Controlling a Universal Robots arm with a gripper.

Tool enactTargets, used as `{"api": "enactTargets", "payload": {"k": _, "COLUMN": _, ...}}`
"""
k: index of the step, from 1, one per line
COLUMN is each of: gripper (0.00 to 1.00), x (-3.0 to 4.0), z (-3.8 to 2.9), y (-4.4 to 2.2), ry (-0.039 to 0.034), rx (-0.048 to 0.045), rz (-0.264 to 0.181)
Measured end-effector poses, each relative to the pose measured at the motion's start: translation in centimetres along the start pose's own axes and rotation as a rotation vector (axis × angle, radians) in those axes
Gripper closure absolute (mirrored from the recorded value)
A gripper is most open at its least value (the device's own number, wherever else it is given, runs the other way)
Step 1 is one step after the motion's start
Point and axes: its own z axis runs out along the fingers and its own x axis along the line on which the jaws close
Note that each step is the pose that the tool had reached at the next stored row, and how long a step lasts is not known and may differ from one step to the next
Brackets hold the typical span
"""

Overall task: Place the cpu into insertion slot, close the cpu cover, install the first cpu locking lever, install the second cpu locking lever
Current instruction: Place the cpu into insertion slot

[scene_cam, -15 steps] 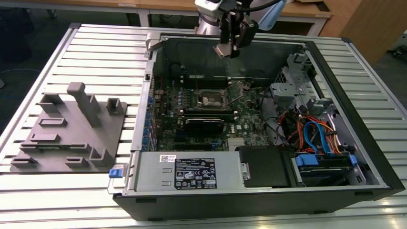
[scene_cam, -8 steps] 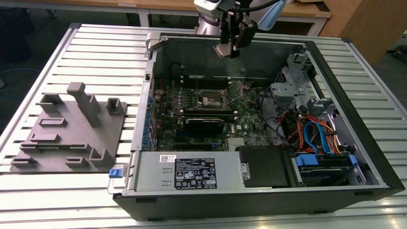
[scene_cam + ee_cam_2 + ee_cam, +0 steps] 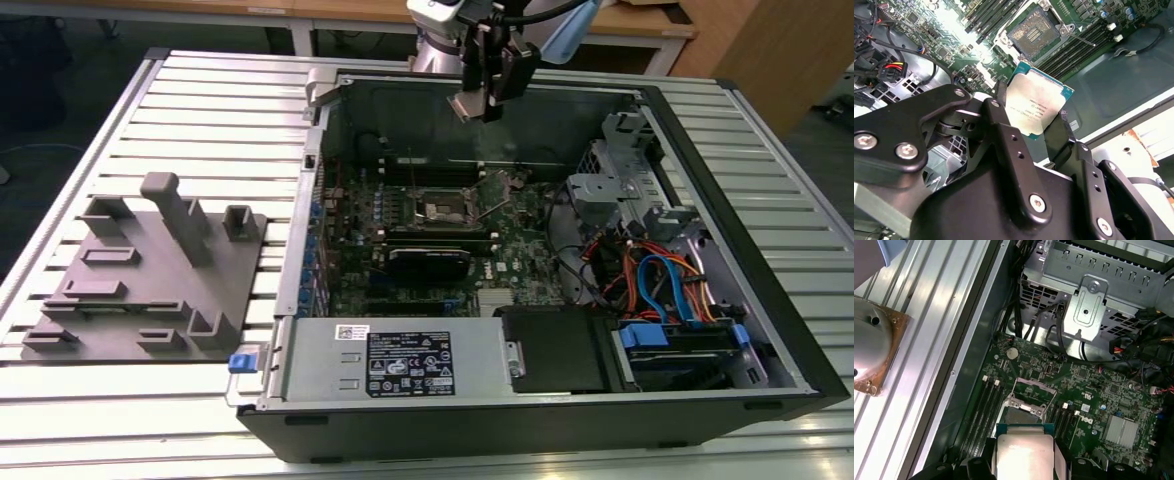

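Note:
My gripper [image 3: 478, 100] hangs above the rear wall of the open computer case, shut on the cpu [image 3: 469, 106], a flat square chip. In both wrist views the cpu [image 3: 1036, 105] [image 3: 1024, 452] sits clamped by its edges between the two black fingers [image 3: 999, 97], silvery top showing. The insertion slot [image 3: 445, 211] lies on the green motherboard below and in front of the gripper, with its dark centre bare [image 3: 1035, 34]. The cpu cover [image 3: 1031, 396], a thin silver frame, stands swung up at the slot's right side. A thin lever wire [image 3: 1081, 40] sticks out beside the slot.
Long memory slots [image 3: 1089, 42] flank the socket. A black card [image 3: 427, 262] lies just in front of it. A metal drive cage [image 3: 614, 180] and coloured cables [image 3: 654, 285] fill the exterior view's right. A grey fixture [image 3: 147, 270] stands on the slatted table [image 3: 200, 110].

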Motion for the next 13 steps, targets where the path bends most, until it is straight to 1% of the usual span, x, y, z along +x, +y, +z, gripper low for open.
{"api": "enactTargets", "payload": {"k": 2, "gripper": 0.46, "x": 0.00, "z": 0.02, "y": 0.00, "ry": -0.0008, "rx": -0.0003, "rz": 0.009}}
{"api": "enactTargets", "payload": {"k": 3, "gripper": 0.46, "x": 0.00, "z": 0.04, "y": 0.00, "ry": -0.0020, "rx": -0.0006, "rz": 0.025}}
{"api": "enactTargets", "payload": {"k": 7, "gripper": 0.46, "x": 0.00, "z": 0.14, "y": -0.01, "ry": -0.0084, "rx": -0.0017, "rz": 0.097}}
{"api": "enactTargets", "payload": {"k": 13, "gripper": 0.46, "x": -0.01, "z": 0.48, "y": -0.04, "ry": -0.0178, "rx": -0.0036, "rz": 0.205}}
